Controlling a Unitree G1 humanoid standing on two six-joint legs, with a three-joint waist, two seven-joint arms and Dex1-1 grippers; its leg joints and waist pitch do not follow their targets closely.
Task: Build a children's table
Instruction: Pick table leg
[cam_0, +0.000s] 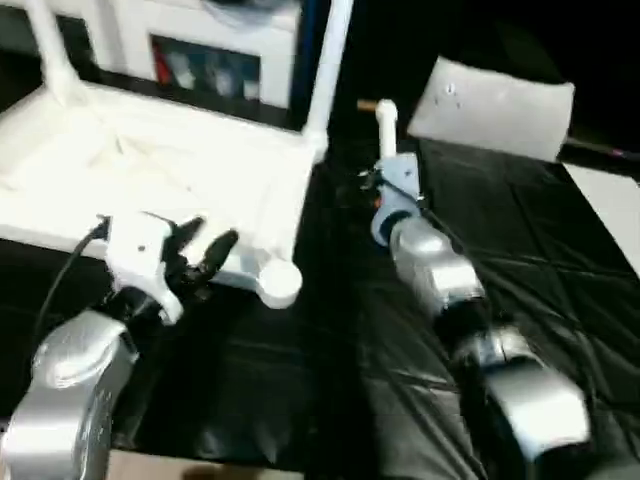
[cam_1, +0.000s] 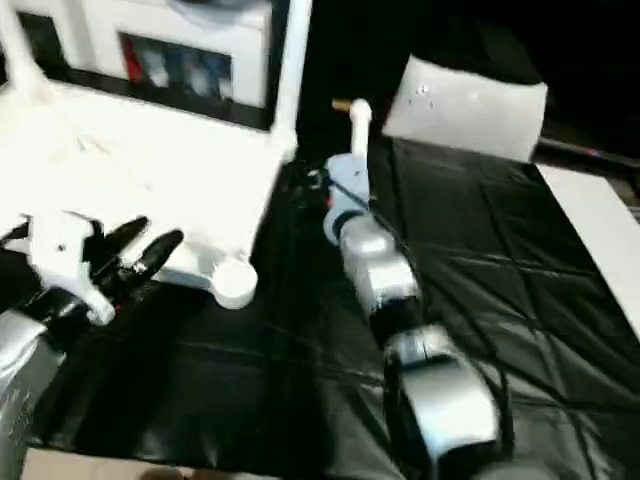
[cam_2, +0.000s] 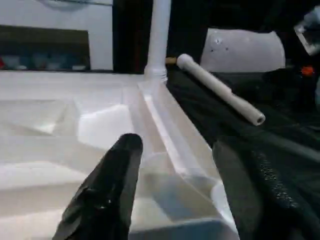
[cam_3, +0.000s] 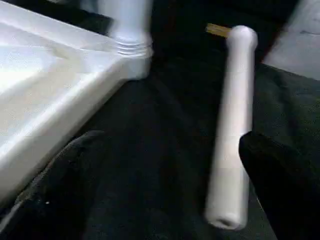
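Currently upside-down: white ribbed plastic tabletop (cam_0: 190, 170), two white tapered legs (cam_0: 328, 65) upright in far sockets. Left end effector (cam_0: 205, 243) partly spread, empty, over near corner socket (cam_0: 279, 281). Right end effector (cam_3: 165, 170) wide, empty, beside loose white tapered leg (cam_3: 231, 125) lying on black sheet (cam_0: 520, 250).

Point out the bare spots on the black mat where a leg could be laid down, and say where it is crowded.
Free: the black mat right of the right arm, below the white slab, and the strip near the tabletop's empty corner socket. Crowded: the gap between tabletop and slab, where the loose leg lies before the open right gripper.
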